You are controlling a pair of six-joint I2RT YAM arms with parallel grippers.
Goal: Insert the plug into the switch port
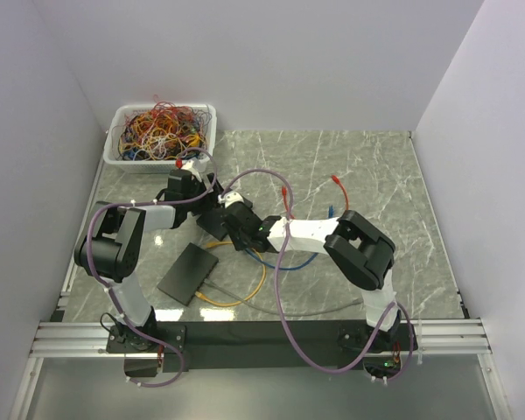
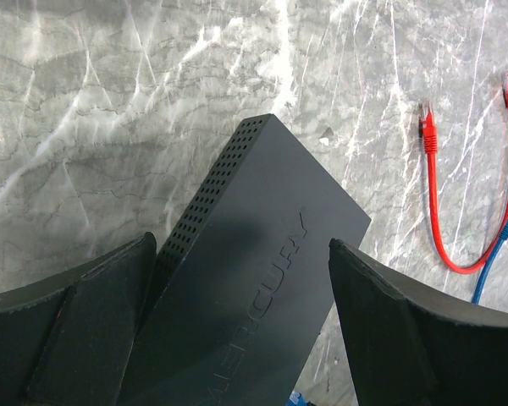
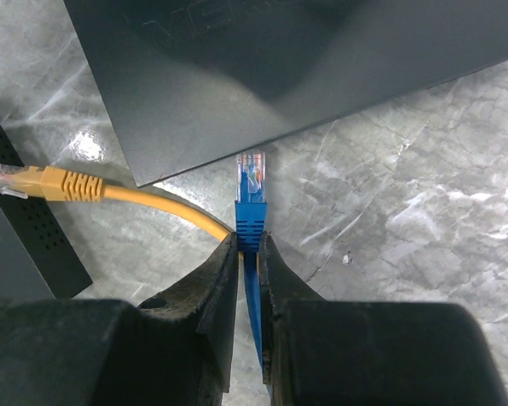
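A black Mercury switch lies on the marble table, between the fingers of my left gripper. That gripper is open: its left finger is against the switch's vented side and its right finger stands apart. My right gripper is shut on the boot of a blue cable's plug. The plug's clear tip points at the near edge of the switch and sits just short of it. The ports are not visible. In the top view both grippers meet at the switch.
A second black switch lies near left, also in the right wrist view. A yellow cable's plug lies beside the blue one. Red cable lies to the right. A white bin of tangled cables stands at back left.
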